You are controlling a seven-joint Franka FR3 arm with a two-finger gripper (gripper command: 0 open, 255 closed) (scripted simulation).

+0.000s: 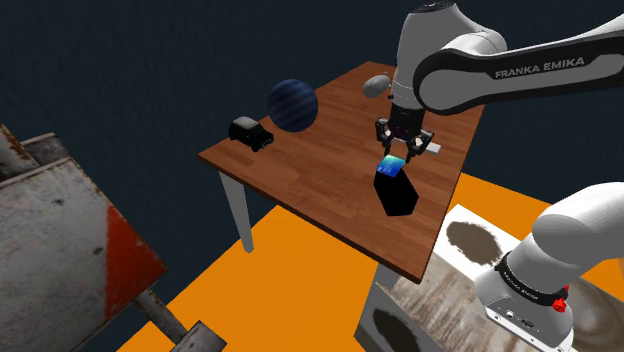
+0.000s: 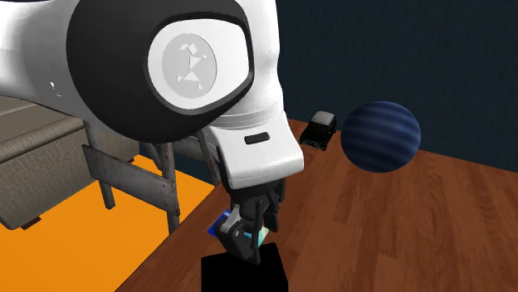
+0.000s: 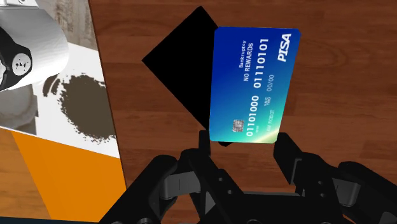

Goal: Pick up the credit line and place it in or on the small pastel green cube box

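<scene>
A blue credit card (image 3: 251, 83) with white print hangs face-on to my wrist camera between my black fingers (image 3: 286, 149), which clasp its lower corners. My gripper (image 3: 245, 143) is shut on it. Directly beneath the card stands a small cube box (image 3: 181, 63), drawn pure black. In the shoulder view the gripper (image 1: 403, 148) points down with the card (image 1: 391, 166) just above the black cube (image 1: 397, 192) on the wooden table (image 1: 300, 170). From the second exterior view, the gripper (image 2: 249, 232) and a sliver of card (image 2: 222, 224) sit right over the cube (image 2: 245, 274).
A dark blue striped ball (image 1: 292, 104) and a small black toy car (image 1: 250, 132) stand at the table's far side. A grey rounded object (image 1: 377, 85) lies behind the arm. The stand (image 1: 450, 290) adjoins the table's near edge above an orange floor (image 1: 260, 290).
</scene>
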